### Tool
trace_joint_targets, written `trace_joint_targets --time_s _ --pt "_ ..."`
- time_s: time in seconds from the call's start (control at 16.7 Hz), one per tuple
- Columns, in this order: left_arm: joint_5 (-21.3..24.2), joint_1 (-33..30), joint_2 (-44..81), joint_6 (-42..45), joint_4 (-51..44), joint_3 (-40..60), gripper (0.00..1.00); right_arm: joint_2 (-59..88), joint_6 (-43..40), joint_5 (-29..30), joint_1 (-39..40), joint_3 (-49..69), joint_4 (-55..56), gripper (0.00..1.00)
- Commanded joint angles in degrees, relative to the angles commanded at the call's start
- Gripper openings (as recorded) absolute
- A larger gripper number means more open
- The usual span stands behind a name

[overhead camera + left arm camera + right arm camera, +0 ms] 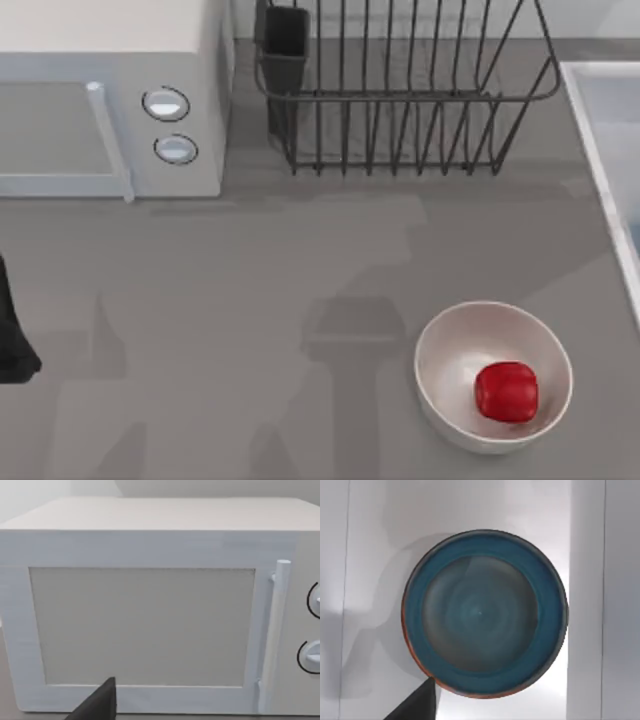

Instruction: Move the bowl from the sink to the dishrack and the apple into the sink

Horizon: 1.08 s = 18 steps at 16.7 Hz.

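The teal-blue bowl [485,612], with an orange-red band at its rim, sits upright on the pale floor of the sink [365,555]. My right gripper [417,706] hangs straight above it, and a dark part of it shows at the bowl's edge. In the top view the sink's raised rim [592,130] runs along the right side. The red apple [506,391] lies inside an off-white bowl [447,345] at the front right. The dark wire dishrack [400,100] stands at the back with nothing in it. My left gripper [12,340] is parked at the table's left edge.
A white microwave [110,100] with two knobs fills the back left, and the left wrist view faces its shut door [142,625]. A dark utensil cup [285,45] sits at the dishrack's left corner. Bare grey table lies between the microwave and the off-white bowl.
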Motion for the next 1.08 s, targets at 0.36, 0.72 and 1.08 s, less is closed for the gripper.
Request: trace_joint_targets --time_s 0.36,0.72,1.08 --pt "0.0 0.0 0.0 0.0 0.0 0.0 1.0 22.9 -2.5 -0.8 -4.1 22.4 -14.0 1.0" --pt "0.0 0.0 0.0 0.0 0.0 0.0 1.0 33.1 -3.3 -1.6 -6.5 34.9 -21.7 1.0" --pt "0.0 0.0 0.0 0.0 0.0 0.0 1.0 34.2 -3.4 -1.7 -6.8 36.5 -22.7 1.0"
